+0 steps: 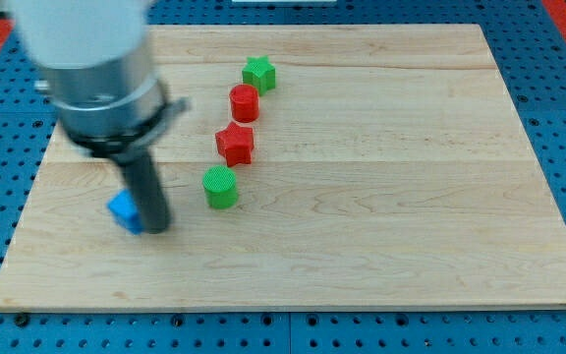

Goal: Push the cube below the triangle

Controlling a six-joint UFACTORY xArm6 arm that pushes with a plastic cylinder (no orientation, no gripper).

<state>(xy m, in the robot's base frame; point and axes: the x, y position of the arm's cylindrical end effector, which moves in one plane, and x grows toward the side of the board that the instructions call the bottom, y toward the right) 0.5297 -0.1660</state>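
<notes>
The tip touched the blue cube on its right side — holding nothing. No triangle was visible, so a slow, centred push seemed wise.

Tip just right of cube

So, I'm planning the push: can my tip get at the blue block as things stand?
Probably yes: my tip already sits against the blue block, on its right in the view; nothing lies between them, and the green cylinder stands apart.
</notes>
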